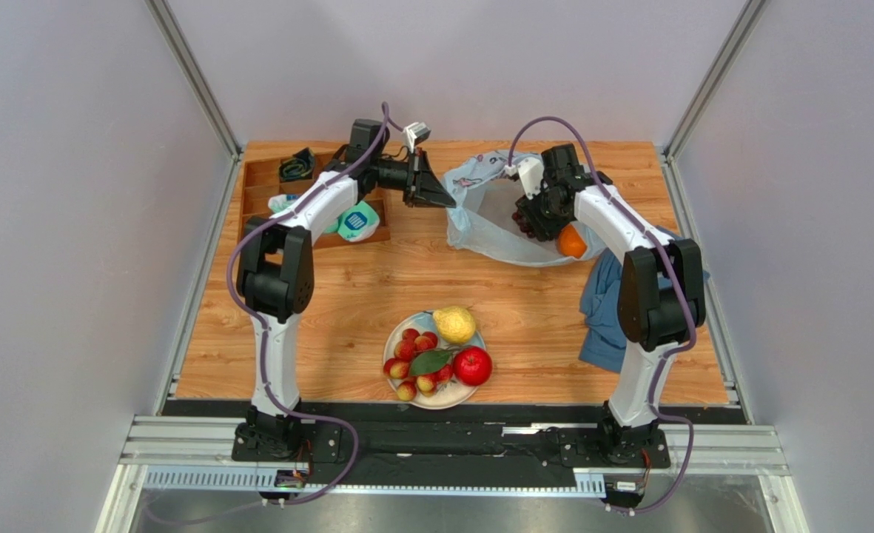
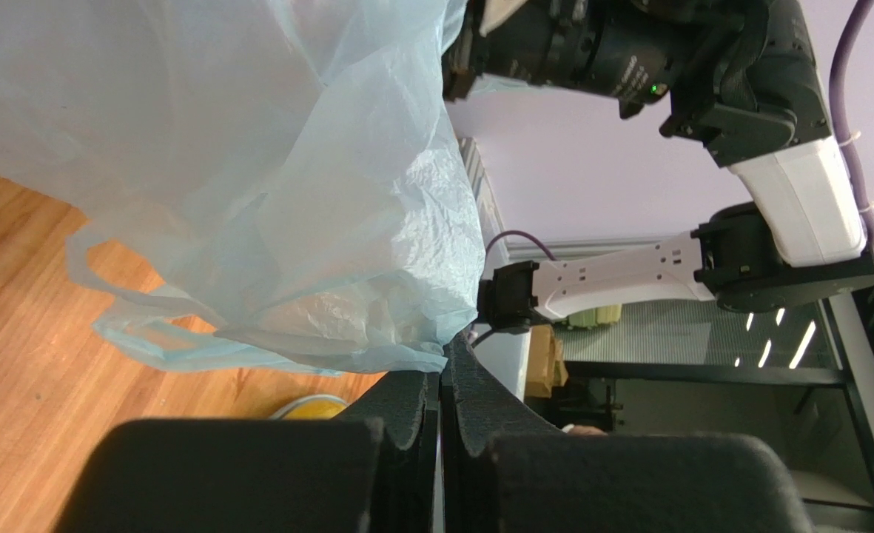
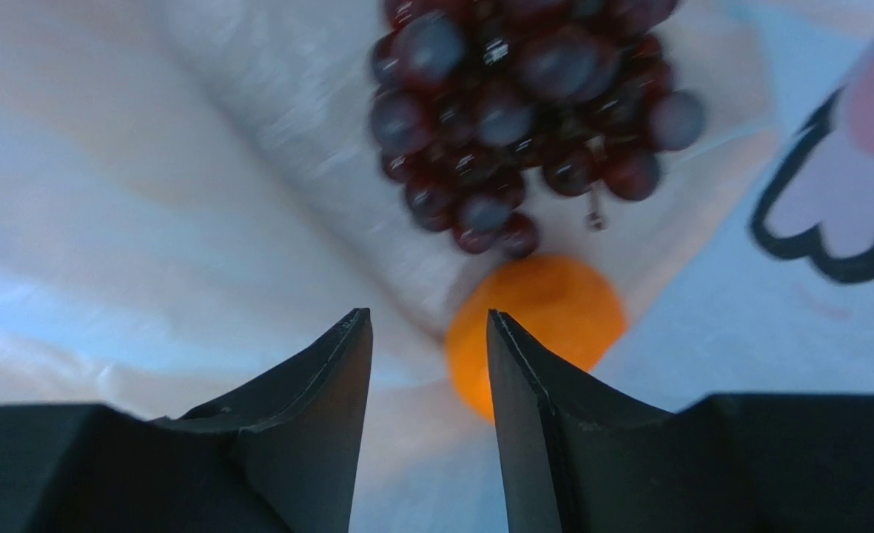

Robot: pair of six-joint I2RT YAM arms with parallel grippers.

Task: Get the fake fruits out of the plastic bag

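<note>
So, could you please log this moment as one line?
left gripper: shut on translucent pale-blue plastic bag edge | right gripper: open inside bag, facing orange fake fruit | dark purple grape bunch: in bag

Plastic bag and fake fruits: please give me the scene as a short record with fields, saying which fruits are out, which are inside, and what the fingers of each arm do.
bag: plastic bag, one edge lifted
inside bag: grape bunch, orange
out, on plate: yellow pear, red apple, cluster of small red-yellow fruits
left fingers: shut on the bag's edge
right fingers: open, inside the bag, near the orange, holding nothing
left to take out: two fruits
</note>
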